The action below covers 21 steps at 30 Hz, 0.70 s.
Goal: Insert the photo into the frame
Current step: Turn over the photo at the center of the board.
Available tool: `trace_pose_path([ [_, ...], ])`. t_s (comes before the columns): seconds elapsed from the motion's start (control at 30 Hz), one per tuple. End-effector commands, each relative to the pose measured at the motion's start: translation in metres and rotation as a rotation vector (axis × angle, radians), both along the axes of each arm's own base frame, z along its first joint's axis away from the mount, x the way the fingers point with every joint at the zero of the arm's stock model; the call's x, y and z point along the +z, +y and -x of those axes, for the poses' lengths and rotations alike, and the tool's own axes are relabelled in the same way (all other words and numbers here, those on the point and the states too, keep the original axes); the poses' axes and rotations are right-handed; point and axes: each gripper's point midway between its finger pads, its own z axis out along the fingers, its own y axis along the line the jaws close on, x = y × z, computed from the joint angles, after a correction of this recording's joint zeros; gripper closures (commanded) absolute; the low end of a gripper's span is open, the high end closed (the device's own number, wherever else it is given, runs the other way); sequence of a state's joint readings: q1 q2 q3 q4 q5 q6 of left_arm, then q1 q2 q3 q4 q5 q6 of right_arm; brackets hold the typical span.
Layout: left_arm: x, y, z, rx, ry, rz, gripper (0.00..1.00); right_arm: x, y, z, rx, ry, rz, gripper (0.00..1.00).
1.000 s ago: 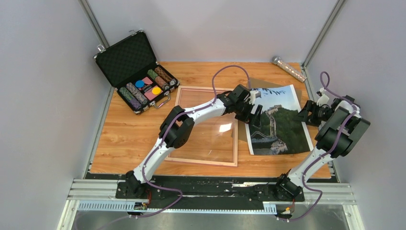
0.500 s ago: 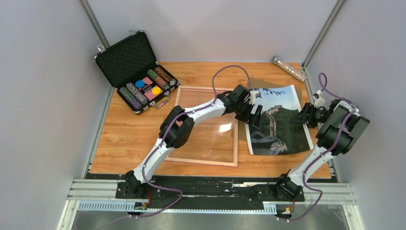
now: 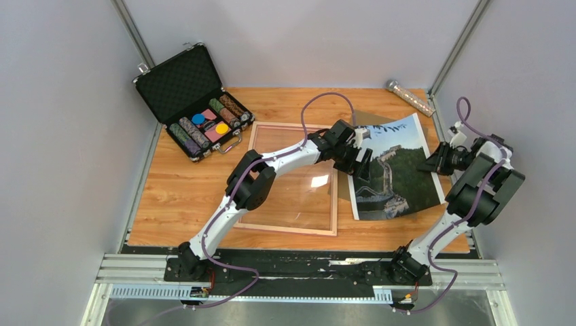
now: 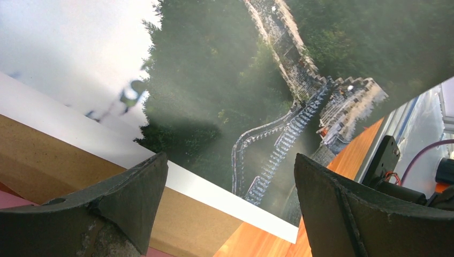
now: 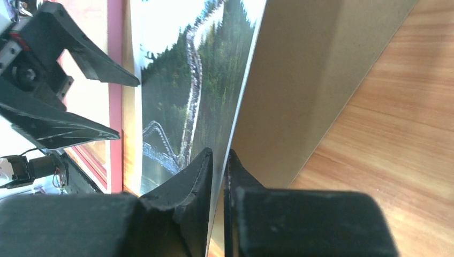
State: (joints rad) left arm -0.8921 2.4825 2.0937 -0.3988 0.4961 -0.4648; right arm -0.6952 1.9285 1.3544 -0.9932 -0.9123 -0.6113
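Note:
The photo [image 3: 394, 173] of the Great Wall lies right of the frame [image 3: 293, 126], resting on a brown backing board [image 3: 367, 117]. Its right edge is raised off the board and curls upward. My right gripper [image 3: 429, 165] is shut on that right edge; in the right wrist view the thin photo [image 5: 182, 96] runs between the two fingers of the right gripper [image 5: 219, 155], with the board [image 5: 300, 80] beneath. My left gripper [image 3: 360, 159] hangs open over the photo's left edge. The left wrist view shows the left gripper [image 4: 230, 158] holding nothing above the photo [image 4: 241, 80] and board [image 4: 64, 155].
An open black case [image 3: 193, 102] with poker chips stands at the back left of the wooden table [image 3: 176, 197]. A silver tube [image 3: 409, 97] lies at the back right. Grey walls close in both sides, and the right arm sits near the right wall.
The right gripper has closed on the photo's right edge, and that edge has risen and curled. The left arm has not moved.

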Motion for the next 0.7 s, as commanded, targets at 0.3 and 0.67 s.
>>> trace_pose_path([
  [0.3, 0.027, -0.002, 0.015, -0.041, -0.043, -0.019, 0.01, 0.093, 0.029, -0.006, -0.006, -0.206, 0.096, 1.00],
  [0.67, 0.067, 0.005, 0.008, -0.026, -0.103, 0.003, 0.00, 0.112, 0.070, 0.001, 0.050, -0.224, 0.091, 1.00],
])
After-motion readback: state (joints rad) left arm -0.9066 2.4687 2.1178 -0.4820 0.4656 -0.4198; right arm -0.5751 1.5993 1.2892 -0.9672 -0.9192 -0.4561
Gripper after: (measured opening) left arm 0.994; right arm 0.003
